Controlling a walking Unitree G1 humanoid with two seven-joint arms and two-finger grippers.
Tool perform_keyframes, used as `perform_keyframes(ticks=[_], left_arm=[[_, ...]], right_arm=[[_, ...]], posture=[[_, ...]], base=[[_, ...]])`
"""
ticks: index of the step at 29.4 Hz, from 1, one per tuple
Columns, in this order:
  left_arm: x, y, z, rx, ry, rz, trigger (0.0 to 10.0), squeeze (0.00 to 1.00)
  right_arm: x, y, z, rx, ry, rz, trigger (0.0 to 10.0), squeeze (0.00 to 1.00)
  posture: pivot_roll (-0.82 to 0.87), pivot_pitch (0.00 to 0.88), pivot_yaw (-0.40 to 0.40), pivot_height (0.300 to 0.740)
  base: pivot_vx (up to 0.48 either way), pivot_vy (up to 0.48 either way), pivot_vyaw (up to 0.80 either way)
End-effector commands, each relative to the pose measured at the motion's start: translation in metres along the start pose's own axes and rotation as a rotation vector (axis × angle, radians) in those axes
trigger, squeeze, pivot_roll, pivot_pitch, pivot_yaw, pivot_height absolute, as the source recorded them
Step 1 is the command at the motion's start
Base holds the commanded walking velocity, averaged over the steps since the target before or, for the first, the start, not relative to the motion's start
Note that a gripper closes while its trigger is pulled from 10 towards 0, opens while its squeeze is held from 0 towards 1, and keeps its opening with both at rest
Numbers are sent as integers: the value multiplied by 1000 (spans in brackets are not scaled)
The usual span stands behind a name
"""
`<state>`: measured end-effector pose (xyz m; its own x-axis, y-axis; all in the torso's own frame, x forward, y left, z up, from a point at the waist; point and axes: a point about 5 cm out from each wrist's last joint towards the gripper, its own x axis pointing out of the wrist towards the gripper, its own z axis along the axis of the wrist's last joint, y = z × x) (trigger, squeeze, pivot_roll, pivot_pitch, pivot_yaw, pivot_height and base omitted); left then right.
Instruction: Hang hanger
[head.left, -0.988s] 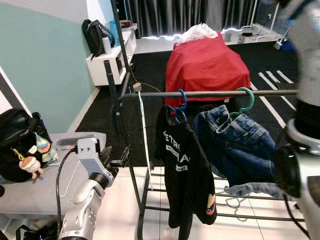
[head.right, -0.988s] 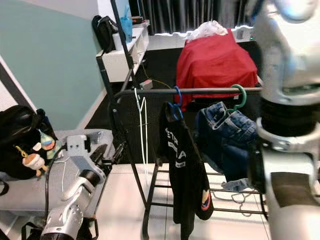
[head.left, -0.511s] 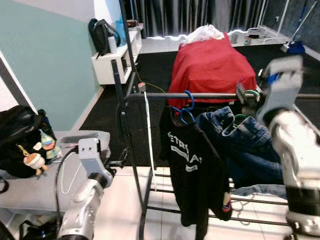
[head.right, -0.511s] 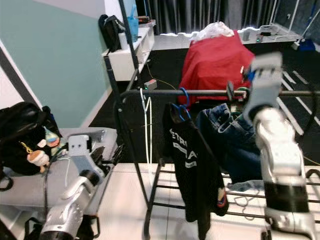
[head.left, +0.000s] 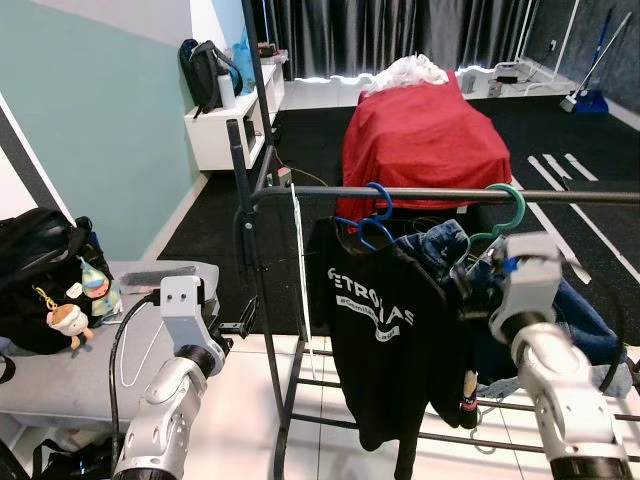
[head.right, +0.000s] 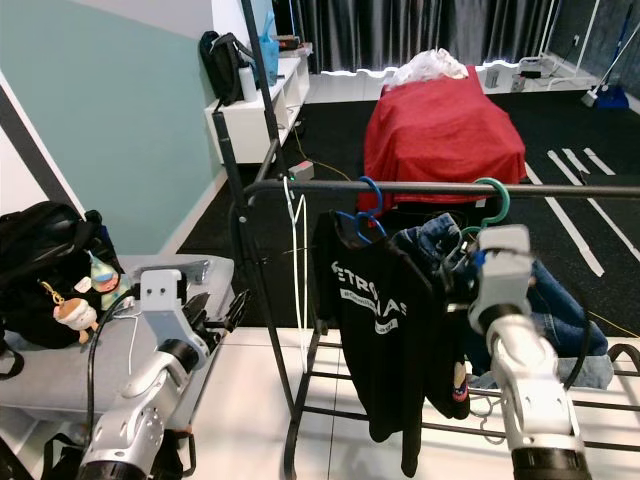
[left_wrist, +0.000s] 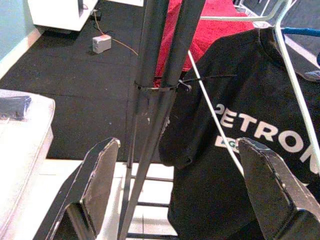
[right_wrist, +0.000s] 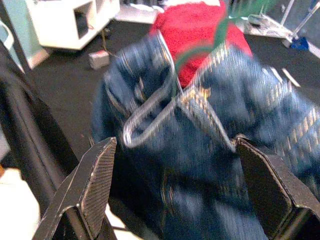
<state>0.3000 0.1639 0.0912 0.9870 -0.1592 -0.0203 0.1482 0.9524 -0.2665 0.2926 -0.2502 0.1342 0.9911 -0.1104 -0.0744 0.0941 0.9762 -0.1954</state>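
Right end effector (right_wrist: 172, 192) has dropped from the black metal rail (head.left: 450, 194) to centre-right, fingers apart, facing blue denim jeans (right_wrist: 200, 130) on green plastic hanger (head.left: 505, 212). Left end effector (left_wrist: 175, 200) spread wide, lower left.

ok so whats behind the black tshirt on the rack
Behind the black t-shirt hang blue jeans on a green hanger, with a red-draped piece of furniture farther back. The shirt covers the jeans' near side and part of the rack's lower bars.

Teal wall (head.left: 90, 110), black carpet (head.left: 300, 130), dark curtains (head.left: 400, 35), white shelf (head.left: 225, 125).
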Motion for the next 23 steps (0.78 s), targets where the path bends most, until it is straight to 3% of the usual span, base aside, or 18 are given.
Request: perform_keyframes(ticks=[1, 4, 19, 23], left_arm=[[-1, 5, 1, 22, 8, 8, 10000, 0], [-3, 4, 0, 32, 11, -3, 10000, 0], [-3, -3, -1, 23, 20, -52, 10000, 0], [-3, -6, -1, 27, 22, -81, 10000, 0]], right_arm=[[-1, 1, -7, 4, 15, -6, 10000, 0], [-6, -4, -24, 59, 52, -47, 10000, 0], [-7, -11, -28, 111, 9, -93, 10000, 0], [-7, -11, -30, 125, 13, -90, 10000, 0]], posture=[[-79, 0, 54, 736], [-74, 0, 55, 736], [-99, 0, 49, 736], [-100, 0, 48, 736]], base=[[-285, 0, 0], [-277, 0, 0], [-300, 0, 0], [0, 0, 0]])
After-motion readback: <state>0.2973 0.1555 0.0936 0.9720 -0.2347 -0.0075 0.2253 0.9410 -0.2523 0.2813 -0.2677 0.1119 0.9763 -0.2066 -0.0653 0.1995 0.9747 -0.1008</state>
